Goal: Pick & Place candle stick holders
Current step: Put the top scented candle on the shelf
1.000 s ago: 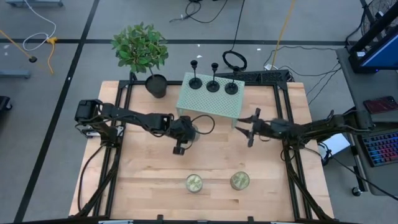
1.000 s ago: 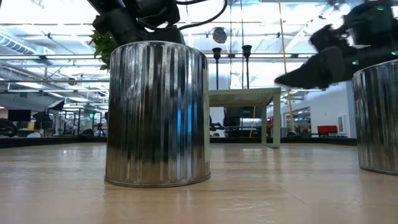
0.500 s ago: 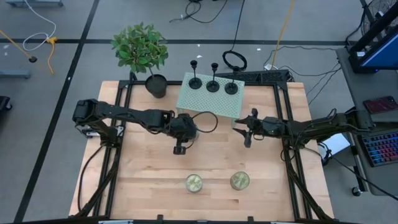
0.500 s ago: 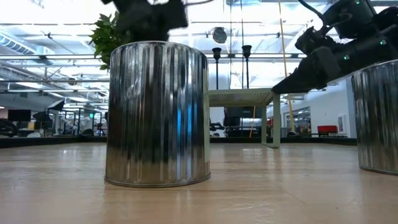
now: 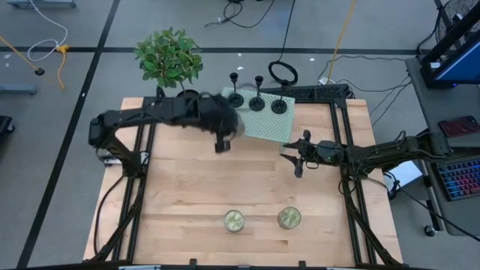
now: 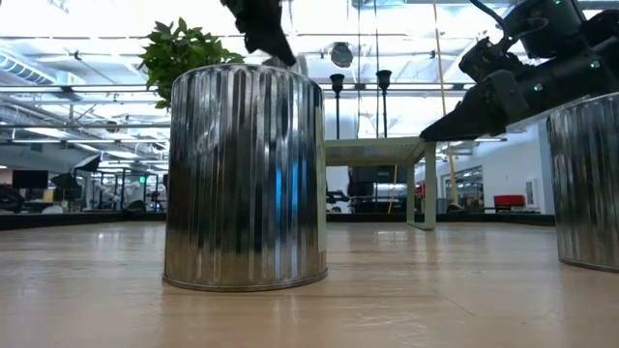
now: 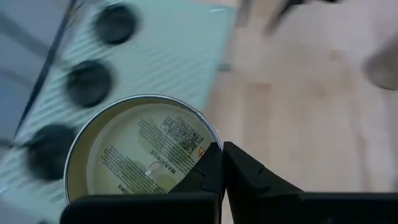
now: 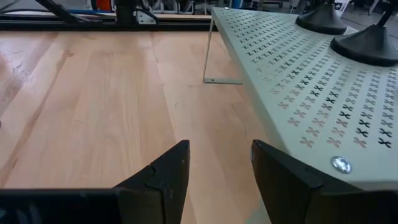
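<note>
Three black candle stick holders (image 5: 235, 97) (image 5: 257, 101) (image 5: 279, 105) stand by their round bases on a pale green perforated shelf (image 5: 270, 124) at the table's far side. They show as dark discs in the left wrist view (image 7: 88, 84). My left gripper (image 5: 225, 129) hovers over the shelf's near left part, shut on a pale round jar candle (image 7: 143, 155). My right gripper (image 5: 296, 157) is open and empty, low by the shelf's near right corner (image 8: 298, 93). Two holder bases show past it (image 8: 373, 43). My left gripper (image 7: 222, 152) pinches the jar candle's wall at its rim (image 7: 208, 134), one finger inside the jar and one outside. The fingers come from above, pointing down. The jar hangs upright below them, lifted clear of the table and the shelf.
Two more jar candles (image 5: 234, 220) (image 5: 289, 217) stand near the table's front edge and loom as metal cylinders in the low view (image 6: 244, 174). A potted plant (image 5: 169, 60) stands at the far left corner. Bare wood lies between the shelf and the front jars.
My left gripper has risen and gone toward the table's far edge with the jar candle, from in front of the shelf to above its near left part. My right gripper shifted a little toward the table's left at first, then kept still.
</note>
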`<state>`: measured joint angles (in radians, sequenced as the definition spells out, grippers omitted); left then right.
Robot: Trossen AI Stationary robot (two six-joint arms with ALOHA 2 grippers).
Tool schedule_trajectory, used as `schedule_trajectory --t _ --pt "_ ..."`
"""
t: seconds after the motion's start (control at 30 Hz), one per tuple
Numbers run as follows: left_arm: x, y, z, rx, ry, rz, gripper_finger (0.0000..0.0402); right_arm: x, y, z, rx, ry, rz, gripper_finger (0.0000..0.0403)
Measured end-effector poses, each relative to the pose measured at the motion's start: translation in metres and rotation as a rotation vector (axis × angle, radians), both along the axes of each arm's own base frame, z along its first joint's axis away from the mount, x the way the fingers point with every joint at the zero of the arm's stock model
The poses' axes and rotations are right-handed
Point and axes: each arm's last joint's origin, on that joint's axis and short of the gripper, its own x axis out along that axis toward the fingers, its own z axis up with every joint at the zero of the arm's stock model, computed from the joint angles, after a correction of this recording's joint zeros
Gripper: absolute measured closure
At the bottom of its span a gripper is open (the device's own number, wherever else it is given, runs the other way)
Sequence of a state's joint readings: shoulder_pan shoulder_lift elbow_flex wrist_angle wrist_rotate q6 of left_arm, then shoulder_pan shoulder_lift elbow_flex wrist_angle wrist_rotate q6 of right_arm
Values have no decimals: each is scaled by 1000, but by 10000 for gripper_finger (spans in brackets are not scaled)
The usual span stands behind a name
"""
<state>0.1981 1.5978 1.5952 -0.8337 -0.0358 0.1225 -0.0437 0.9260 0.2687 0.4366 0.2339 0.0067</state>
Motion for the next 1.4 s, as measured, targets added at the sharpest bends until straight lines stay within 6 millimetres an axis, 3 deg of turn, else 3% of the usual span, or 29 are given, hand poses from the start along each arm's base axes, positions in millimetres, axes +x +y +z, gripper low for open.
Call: schedule_trajectory --t 0.2,0.33,1.4 --pt "-12 45 -8 -51 33 124 397 0 0 0 -27 8 8 239" --pt "-16 58 -12 -117 32 133 397 0 0 1 -28 4 8 239" --pt "-7 68 -24 -123 40 147 394 0 0 1 -28 0 9 239"
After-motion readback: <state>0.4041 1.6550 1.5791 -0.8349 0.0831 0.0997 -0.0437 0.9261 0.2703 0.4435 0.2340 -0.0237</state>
